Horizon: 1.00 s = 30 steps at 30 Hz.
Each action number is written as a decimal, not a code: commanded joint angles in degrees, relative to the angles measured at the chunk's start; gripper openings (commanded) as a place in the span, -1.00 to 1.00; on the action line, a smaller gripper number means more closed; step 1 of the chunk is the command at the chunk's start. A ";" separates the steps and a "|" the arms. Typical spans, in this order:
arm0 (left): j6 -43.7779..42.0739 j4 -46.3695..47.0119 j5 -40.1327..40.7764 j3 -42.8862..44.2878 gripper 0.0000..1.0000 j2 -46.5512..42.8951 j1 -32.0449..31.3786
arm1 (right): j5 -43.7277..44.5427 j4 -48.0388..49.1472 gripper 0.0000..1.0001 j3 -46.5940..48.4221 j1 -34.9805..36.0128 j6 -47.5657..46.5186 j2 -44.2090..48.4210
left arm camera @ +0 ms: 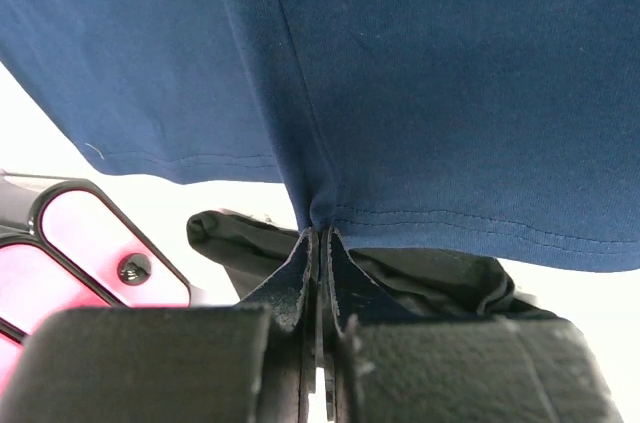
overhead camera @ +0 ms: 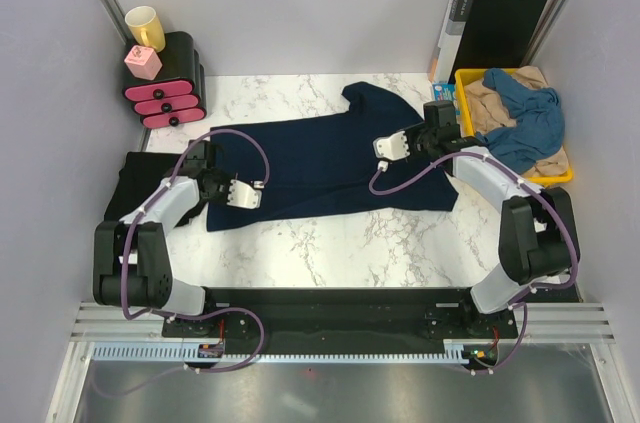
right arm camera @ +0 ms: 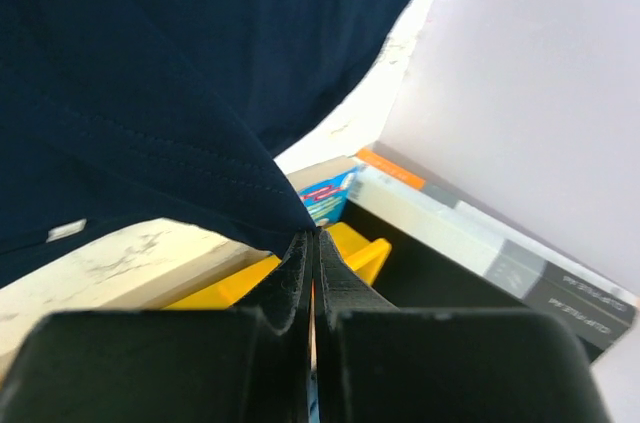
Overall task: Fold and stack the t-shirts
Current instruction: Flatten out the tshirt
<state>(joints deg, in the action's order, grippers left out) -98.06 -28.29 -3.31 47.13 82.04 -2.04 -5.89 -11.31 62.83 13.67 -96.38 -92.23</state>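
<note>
A large dark navy t-shirt [overhead camera: 320, 158] lies spread across the middle of the marble table. My left gripper [overhead camera: 208, 157] is shut on its left hem, and the left wrist view shows the hem [left arm camera: 420, 218] pinched at my fingertips [left arm camera: 320, 233] and lifted. My right gripper [overhead camera: 440, 133] is shut on the shirt's right edge; in the right wrist view the navy cloth [right arm camera: 180, 93] hangs from the jaw tips [right arm camera: 315, 233]. A black t-shirt [overhead camera: 130, 178] lies folded at the left, under the lifted hem [left arm camera: 430, 278]. Medium-blue [overhead camera: 525, 118] and beige [overhead camera: 485, 103] t-shirts are heaped in the tray.
The yellow plastic tray [overhead camera: 560, 178] stands at the right edge, close to my right gripper [right arm camera: 365, 248]. A black orange-edged folder [overhead camera: 495, 28] leans on the back wall. Black-and-pink drawers [overhead camera: 165, 93] with a yellow mug [overhead camera: 145, 28] and pink cube [overhead camera: 143, 63] stand back left.
</note>
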 commanded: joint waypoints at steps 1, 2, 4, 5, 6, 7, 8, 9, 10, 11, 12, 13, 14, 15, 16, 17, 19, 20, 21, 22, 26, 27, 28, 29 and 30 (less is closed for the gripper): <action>-1.87 2.72 0.94 -0.03 -0.97 0.93 -0.33 | 1.32 8.58 -1.00 1.42 0.83 0.05 -0.68; -1.87 3.41 1.11 -0.20 -0.97 1.10 -0.33 | 1.32 9.63 -1.00 1.51 0.92 0.05 -1.02; -1.87 4.64 1.20 -0.81 -0.96 1.37 -0.50 | 1.58 10.69 -1.00 1.68 1.09 0.05 -1.20; -1.87 5.00 1.20 -0.99 -0.97 1.46 -0.59 | 1.58 10.87 -1.00 1.68 1.27 0.05 -1.38; -1.78 6.57 1.38 -1.43 -0.97 1.46 -0.85 | 1.58 10.87 -1.00 1.68 1.36 0.14 -1.47; -1.61 7.11 1.46 -1.61 -0.97 1.63 -1.03 | 1.58 12.44 -1.00 1.77 1.44 0.14 -1.55; -1.52 7.81 1.64 -1.69 -0.97 1.89 -1.12 | 1.67 12.98 -1.00 1.77 1.53 0.14 -1.81; -1.34 9.03 2.16 -1.96 -0.96 1.98 -1.29 | 1.67 13.33 -1.00 1.86 1.62 0.14 -1.99; -1.34 9.57 2.52 -2.05 -0.96 2.59 -1.30 | 1.76 13.59 -1.00 1.69 1.80 0.14 -1.99; -1.26 9.92 2.96 -2.22 -0.96 2.86 -1.38 | 1.76 14.21 -1.00 1.77 2.15 0.22 -2.34; -1.34 10.10 3.22 -2.14 -0.96 3.12 -1.38 | 1.76 14.30 -1.00 1.77 2.15 0.14 -2.43; -1.34 10.54 3.22 -2.13 -0.97 3.39 -1.38 | 1.76 14.30 -1.00 1.77 2.41 0.05 -2.61; -1.34 10.97 3.22 -2.31 -0.96 3.65 -1.38 | 1.76 14.39 -1.00 1.68 2.76 -0.04 -2.78; -0.91 11.76 4.44 -2.57 -0.97 3.83 -1.38 | 1.76 14.39 -1.00 1.68 2.85 -0.12 -2.87; -0.64 14.12 4.98 -2.83 -0.97 4.00 -1.47 | 1.76 14.39 -1.00 1.68 3.03 -0.21 -3.05; -0.47 15.36 5.50 -2.92 -0.96 4.61 -1.47 | 1.85 14.47 -1.00 1.60 3.29 -0.21 -3.22; 0.76 17.82 7.35 -2.93 -0.97 5.49 -1.56 | 1.94 14.91 -1.00 1.51 3.55 -0.30 -3.49; 1.11 18.44 7.88 -2.93 -0.97 6.20 -1.56 | 1.94 15.18 -1.00 1.60 3.73 -0.13 -3.84; 1.55 18.89 8.66 -2.93 -0.96 6.46 -1.56 | 1.94 15.27 -1.00 1.68 3.82 -0.04 -3.93; 1.64 19.85 9.02 -3.10 -0.96 6.64 -1.56 | 1.94 15.27 -1.00 1.77 3.91 -0.04 -4.10; 1.73 21.35 9.20 -3.45 -0.96 6.73 -1.65 | 1.85 15.53 -1.00 1.86 4.35 -0.04 -4.45; 1.99 21.70 9.37 -3.63 -0.96 6.90 -1.73 | 1.85 15.53 -1.00 1.95 4.35 -0.12 -4.63; 2.17 21.96 9.46 -3.63 -0.96 6.99 -1.82 | 1.85 15.62 -1.00 2.03 4.35 -0.13 -4.80; 2.35 22.40 9.55 -3.63 -0.97 6.99 -2.00 | 2.02 15.70 -1.00 2.04 4.43 -0.13 -5.07; 3.22 22.41 9.46 -3.45 -0.97 6.91 -2.00 | 2.20 15.79 -1.00 2.21 4.43 -0.21 -4.98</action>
<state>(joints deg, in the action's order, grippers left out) -97.89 -9.80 4.64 43.70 88.58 -3.64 -4.21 2.02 62.83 17.78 -96.31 -96.60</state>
